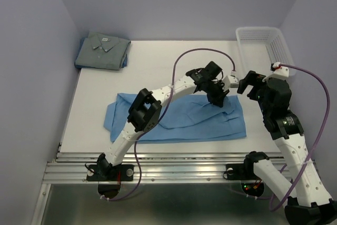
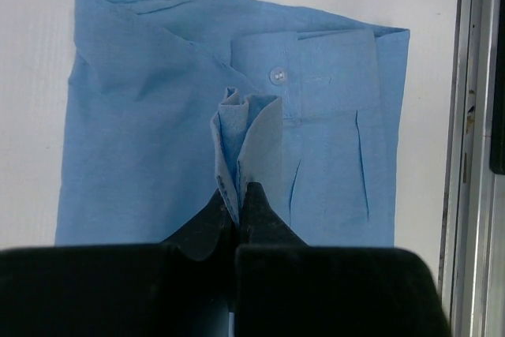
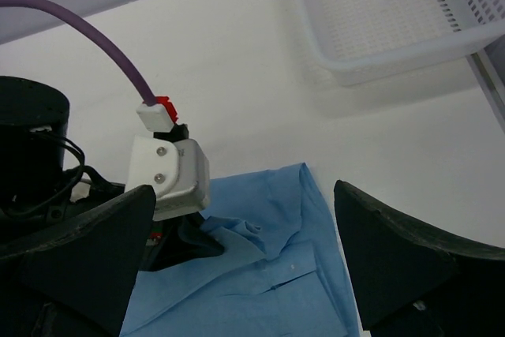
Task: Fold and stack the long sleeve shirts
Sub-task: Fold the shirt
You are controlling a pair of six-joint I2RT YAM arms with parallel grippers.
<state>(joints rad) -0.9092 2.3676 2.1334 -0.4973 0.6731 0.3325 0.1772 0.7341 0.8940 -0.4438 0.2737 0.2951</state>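
White surface is carrying the sky-blue shirt centrally. The wrist view is showing the left pincer clenching its bunched fold. Just right, the right pincer is hanging released. The grey-blue shirt is sitting folded far-left.

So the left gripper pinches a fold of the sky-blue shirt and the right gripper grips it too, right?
No: the left gripper pinches the sky-blue shirt, but the right gripper is open, holding nothing, as the right wrist view shows.
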